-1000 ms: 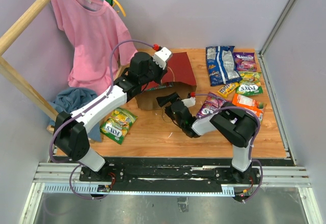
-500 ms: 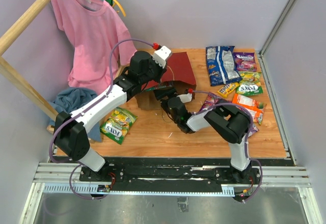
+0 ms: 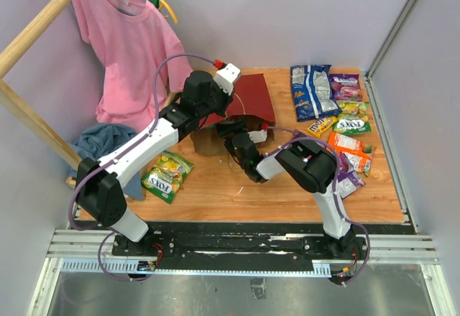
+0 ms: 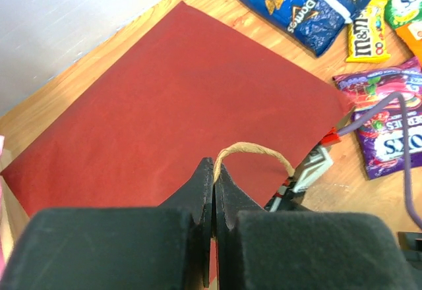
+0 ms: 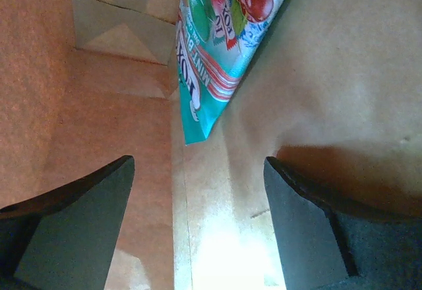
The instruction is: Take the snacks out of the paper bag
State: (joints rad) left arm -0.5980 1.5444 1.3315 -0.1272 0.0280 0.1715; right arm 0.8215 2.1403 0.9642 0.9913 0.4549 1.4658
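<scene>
Right end effector [image 5: 198,204]: spread wide, reaching into the mouth of the paper bag [image 4: 165,105], with nothing between the fingers.
Teal candy packet [image 5: 217,46]: lies flat on the kraft inner wall, just ahead of the open fingers, one corner pointing at the gap. Whether other packets sit deeper in cannot be told.
Left end effector [image 4: 214,171]: pressed together, pinching the twisted handle [image 4: 254,150] and lifting the upper side of the bag off the bench [image 3: 215,194].
Bag position: on its side at mid-bench, mouth toward the arms.
Risk, miss: only a thin glossy corner is offered. A close made too early would likely catch just the tip, or push the packet deeper.
Risk, paper caught: the fingers ride close to the inner wall. Closing low could pinch kraft along with the film, and the pull-out would then drag the whole bag.
Risk, handle: the grip is on a thin cord. A tug from the right arm could slip or tear it and collapse the mouth.
Risk, clutter: the purple packet [image 4: 389,125] and blue chip bag [image 3: 310,90] lie near the likely exit path and could be knocked on withdrawal.
</scene>
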